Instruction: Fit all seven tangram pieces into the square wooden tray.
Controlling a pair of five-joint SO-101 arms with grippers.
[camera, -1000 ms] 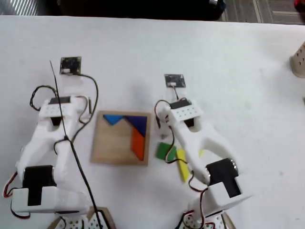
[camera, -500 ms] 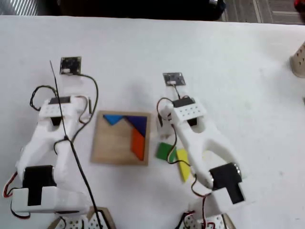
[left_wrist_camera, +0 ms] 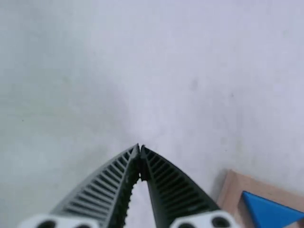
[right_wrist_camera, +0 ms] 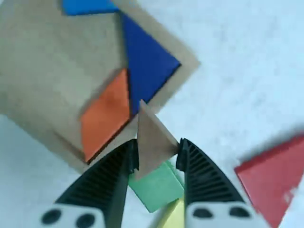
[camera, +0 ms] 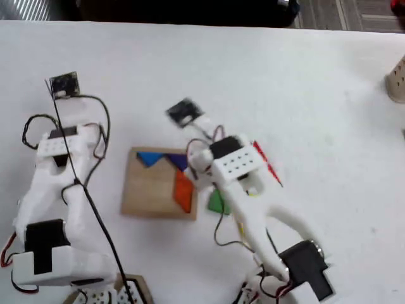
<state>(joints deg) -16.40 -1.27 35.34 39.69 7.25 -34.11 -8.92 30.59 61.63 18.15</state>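
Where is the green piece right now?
In the high view the green piece lies on the table just outside the tray's right edge, across the rim from the orange piece.

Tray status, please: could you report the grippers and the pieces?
Left gripper shut, empty, beside tray. Right gripper shut on tan triangle over tray edge. Blue, navy, orange seated; green, yellow, red outside. Nothing blocking.

White desk (camera: pixel 316 95), bare across the far half. Square wooden tray (camera: pixel 145 190) flat on it, near centre. Green piece (camera: pixel 218 202) on the desk just right of the tray's right edge, yellow piece (right_wrist_camera: pixel 171 216) right beside it. Red piece (camera: pixel 269 166) farther right, apart from both. Beige perforated object (camera: pixel 397 79) at the right edge.
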